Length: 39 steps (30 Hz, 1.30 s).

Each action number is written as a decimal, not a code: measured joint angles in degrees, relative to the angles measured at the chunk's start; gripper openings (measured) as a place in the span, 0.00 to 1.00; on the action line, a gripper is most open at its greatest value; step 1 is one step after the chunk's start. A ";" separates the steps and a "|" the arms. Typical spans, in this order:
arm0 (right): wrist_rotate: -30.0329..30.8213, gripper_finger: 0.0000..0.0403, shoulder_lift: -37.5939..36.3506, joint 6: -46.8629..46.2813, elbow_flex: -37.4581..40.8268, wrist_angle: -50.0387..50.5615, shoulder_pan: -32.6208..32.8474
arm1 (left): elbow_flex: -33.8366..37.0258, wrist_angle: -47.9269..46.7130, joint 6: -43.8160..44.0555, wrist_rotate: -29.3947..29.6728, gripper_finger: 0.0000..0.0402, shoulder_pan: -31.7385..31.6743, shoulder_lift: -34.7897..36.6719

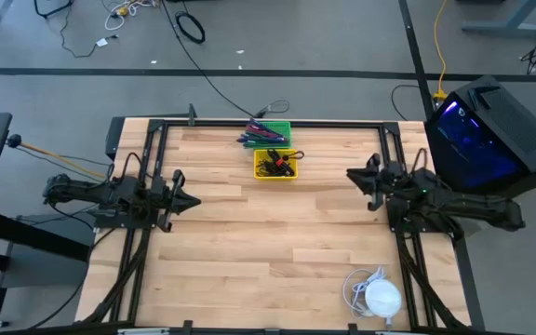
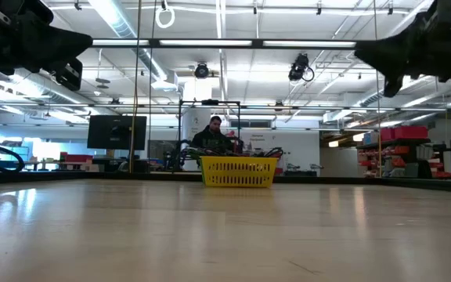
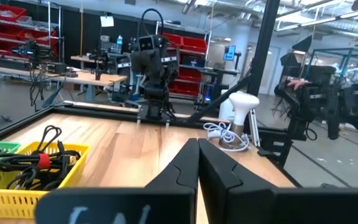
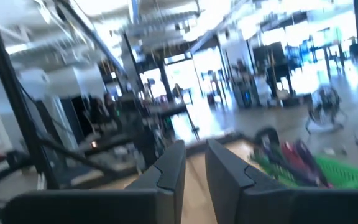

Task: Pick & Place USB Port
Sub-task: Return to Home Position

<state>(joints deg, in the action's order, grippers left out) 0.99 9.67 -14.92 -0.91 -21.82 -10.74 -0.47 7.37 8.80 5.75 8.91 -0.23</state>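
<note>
A: Black charger cables (image 1: 275, 165)?
B: In the yellow plastic basket (image 1: 275, 177), far edge of the light wooden desk (image 1: 277, 242), touching the green plastic basket (image 1: 283, 125).
A: Hands?
B: Left hand (image 1: 196, 201) fingers together, raised; right hand (image 1: 350, 174) fingers narrowly apart.

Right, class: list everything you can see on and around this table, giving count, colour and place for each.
table: one, light wood, under both arms
yellow basket: one, yellow, middle of the table's far edge
green basket: one, green, right behind the yellow basket
black cables: a bundle, black, in the yellow basket
coloured pens: several, mixed colours, in the green basket
lamp: one, white with white cord, right corner away from the baskets
person: one, dark top, beyond the table
left gripper: one, dark, shut, raised over the left side
right gripper: one, dark, fingers slightly apart, raised over the right side
</note>
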 joint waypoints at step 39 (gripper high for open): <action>-0.43 0.16 -9.18 0.00 -0.09 2.95 0.52 | 0.00 0.03 0.00 0.01 0.03 -0.09 0.02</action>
<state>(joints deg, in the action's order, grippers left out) 0.56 0.49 -14.92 -0.99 -18.88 -10.22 -0.47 7.40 8.80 5.76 8.82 -0.21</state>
